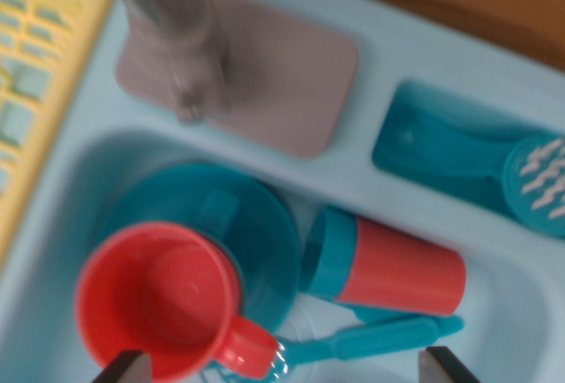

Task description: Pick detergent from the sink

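Gripper (287, 367) jaws spread wide w/ nothing held, above sink (71, 215); detergent (384, 268) lies on its side just right of cup (159, 299) and teal plate (256, 224), so descending off-centre could clip cup or roll it.

The faucet is blurred. The end effector (287, 367) shows only two fingertips (124, 368) at the bottom edge; the yellow rack (35, 65) is cropped left.
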